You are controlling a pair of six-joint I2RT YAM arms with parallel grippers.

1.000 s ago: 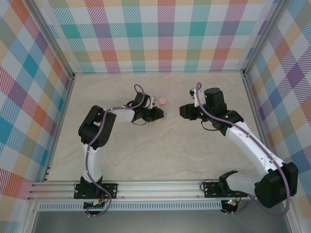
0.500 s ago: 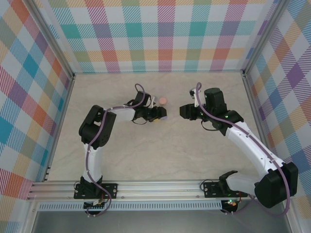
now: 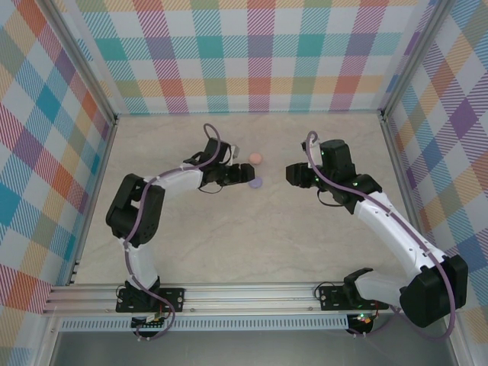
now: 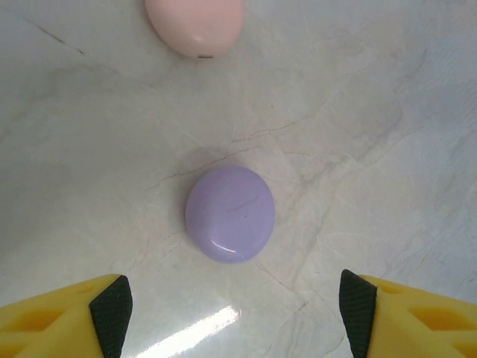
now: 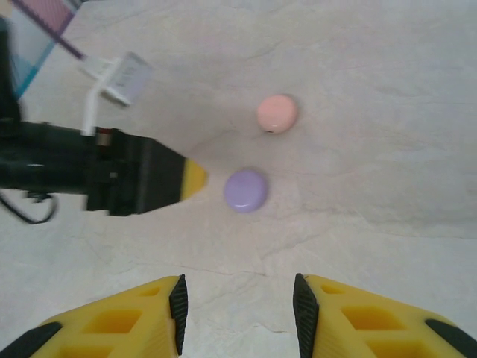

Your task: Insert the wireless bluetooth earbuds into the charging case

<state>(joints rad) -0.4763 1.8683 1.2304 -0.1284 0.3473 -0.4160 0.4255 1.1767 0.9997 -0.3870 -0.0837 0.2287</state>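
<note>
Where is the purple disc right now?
Top view: mid-table, the purple disc lies just ahead of the left gripper, pink disc just beyond.

We record the smooth round lilac-purple disc [image 4: 229, 213] as uniform in colour, with one pale glare spot. The smooth round salmon-pink disc [image 4: 195, 26] is likewise plain. The stone-look worktop [image 4: 387, 112] is cream-white with faint brown veins. On the left hand [image 4: 235, 317] and the right hand [image 5: 238, 313] we note yellow fingers [image 5: 358, 321] with black pads [image 4: 112, 304]. The enclosure walls [image 3: 259, 53] carry a plaid of teal, pink, orange, yellow and purple on white.
</note>
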